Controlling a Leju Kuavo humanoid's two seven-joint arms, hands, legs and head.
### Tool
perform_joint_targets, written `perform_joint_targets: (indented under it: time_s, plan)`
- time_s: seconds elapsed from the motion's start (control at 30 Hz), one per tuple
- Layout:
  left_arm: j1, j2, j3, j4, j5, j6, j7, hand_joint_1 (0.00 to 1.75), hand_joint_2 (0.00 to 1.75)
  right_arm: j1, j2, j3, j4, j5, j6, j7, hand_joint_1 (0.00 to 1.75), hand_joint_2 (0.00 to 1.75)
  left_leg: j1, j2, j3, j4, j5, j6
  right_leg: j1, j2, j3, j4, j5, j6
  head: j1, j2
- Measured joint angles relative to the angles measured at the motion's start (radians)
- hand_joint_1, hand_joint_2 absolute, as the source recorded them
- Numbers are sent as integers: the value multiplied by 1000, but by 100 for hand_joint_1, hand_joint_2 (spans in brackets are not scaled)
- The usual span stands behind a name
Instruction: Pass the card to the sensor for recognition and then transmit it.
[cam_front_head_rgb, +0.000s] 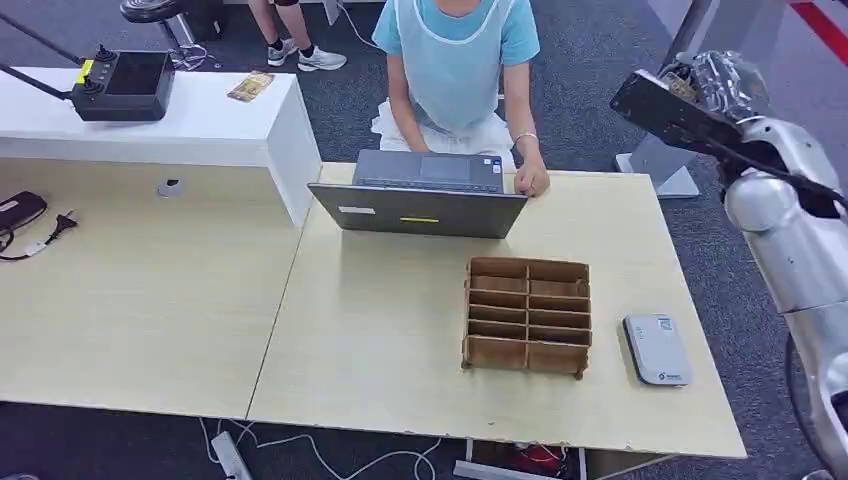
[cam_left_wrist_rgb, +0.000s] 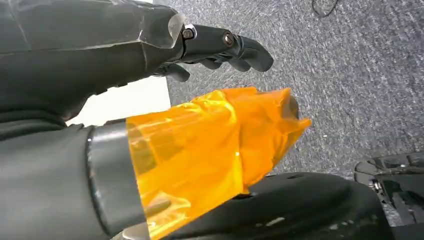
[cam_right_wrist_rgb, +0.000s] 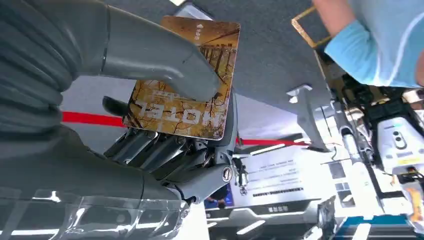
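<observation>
The right hand (cam_right_wrist_rgb: 165, 125) is pinching the card (cam_right_wrist_rgb: 182, 80), a brown and gold hotel key card, with the thick grey thumb pressing on its printed face and the darker fingers (cam_right_wrist_rgb: 150, 147) backing it from behind. In the head view that right hand (cam_front_head_rgb: 715, 80) is hanging raised in the air beyond the far right corner of the worktop (cam_front_head_rgb: 380, 330), out over the grey carpet, with the silver arm running down the right side.

The sensor (cam_front_head_rgb: 657, 349), a small grey-white reader, is lying flat near the right edge of the worktop, toward the near corner. Just beside it, further in from the edge, a brown cardboard organiser (cam_front_head_rgb: 527, 315) with rows of slots is standing. At the far edge an open grey laptop (cam_front_head_rgb: 420, 195) is sitting, and a person in a light blue top (cam_front_head_rgb: 455, 60) is sitting behind it with one hand resting at the laptop's corner.

The left hand (cam_left_wrist_rgb: 215, 47) is hanging over the carpet, its dark fingers curling loosely around nothing, and its thumb is wrapped in orange film (cam_left_wrist_rgb: 215, 150).
</observation>
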Motion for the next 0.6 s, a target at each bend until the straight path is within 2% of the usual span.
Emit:
perform_joint_targets:
  time_s: [0.13, 0.37, 0.6]
  plan:
    - [-1, 0, -2, 0, -2, -1, -2, 0, 0, -61, 42, 52, 34, 125, -18, 16, 175, 175, 0, 1, 0, 0, 0, 0, 0, 1, 0, 0, 0, 0, 0, 0]
    - [-1, 0, -3, 0, -6, -6, -2, 0, 0, -119, 95, 103, 86, 186, -19, 24, 175, 175, 0, 0, 0, 0, 0, 0, 0, 1, 0, 0, 1, 0, 0, 0]
    - [-6, 0, -18, 0, -25, -21, -1, 0, 0, -167, 195, 142, 201, 271, -19, 28, 175, 175, 0, 0, 1, 0, 2, 0, 0, 1, 0, 0, 1, 0, 0, 0]
